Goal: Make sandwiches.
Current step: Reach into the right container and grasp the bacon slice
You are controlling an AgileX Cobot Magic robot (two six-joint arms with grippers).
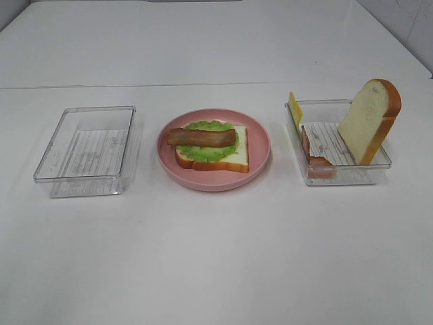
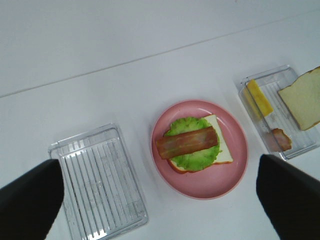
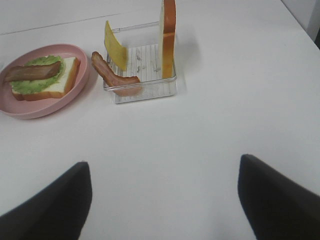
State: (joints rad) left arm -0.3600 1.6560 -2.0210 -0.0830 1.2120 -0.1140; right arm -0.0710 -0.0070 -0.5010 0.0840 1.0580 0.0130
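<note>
On the pink plate (image 1: 260,145) lies an open sandwich (image 1: 212,147): a white bread slice (image 2: 220,147) under ruffled green lettuce (image 2: 192,159), with one bacon strip (image 2: 186,142) on top. A second bread slice (image 1: 371,120) leans upright in the right tray (image 1: 342,177), beside a yellow cheese slice (image 1: 295,108) and another bacon strip (image 1: 315,154). Neither arm shows in the high view. My left gripper (image 2: 160,165) hangs open high over the plate, nothing between its fingers (image 2: 30,200). My right gripper (image 3: 163,164) is open over bare table, short of the right tray (image 3: 142,92).
An empty clear tray (image 1: 88,152) stands left of the plate, also seen in the left wrist view as the ribbed tray (image 2: 100,185). The white table (image 1: 216,257) stretches toward the front edge, and a seam crosses it behind the trays.
</note>
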